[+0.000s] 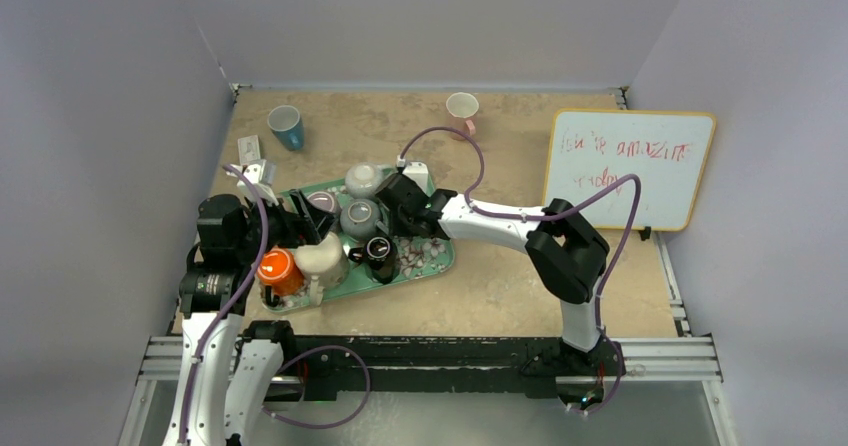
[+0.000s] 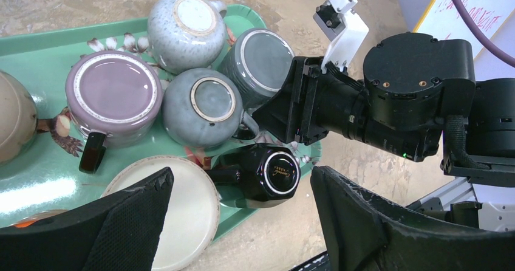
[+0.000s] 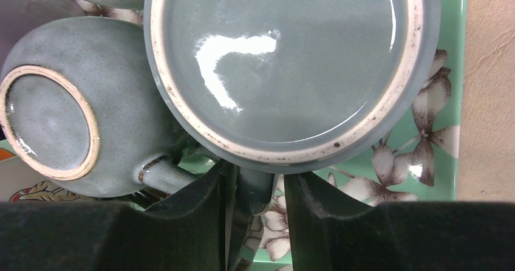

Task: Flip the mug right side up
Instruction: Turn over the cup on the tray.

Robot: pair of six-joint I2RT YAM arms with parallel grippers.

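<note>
Green tray (image 2: 36, 40) on the table, crowded with mugs, all base up.

Task mug (image 3: 285, 58): blue-grey, glazed, upside down at the tray's far right corner, flat base to the camera. Its handle points toward the right wrist camera. It sits beside a speckled grey mug (image 2: 203, 107).

Right gripper (image 3: 255, 180): down at the mug's side, one finger on each side of the handle. Jaws drawn in narrow with the handle between them. Cannot tell whether the pads actually press it. Mug rests on the tray, not lifted.

Left gripper (image 2: 242, 180): jaws spread wide, nothing between them, hanging above the tray's near edge over a black mug (image 2: 270, 174) standing base up.

Also on the tray: purple mug (image 2: 112, 95), pale round mug (image 2: 185, 22), cream mug (image 2: 182, 198).

Off the tray: blue cup (image 1: 285, 126) and pink cup (image 1: 462, 108) toward the back, whiteboard (image 1: 630, 166) leaning at the right wall.
</note>
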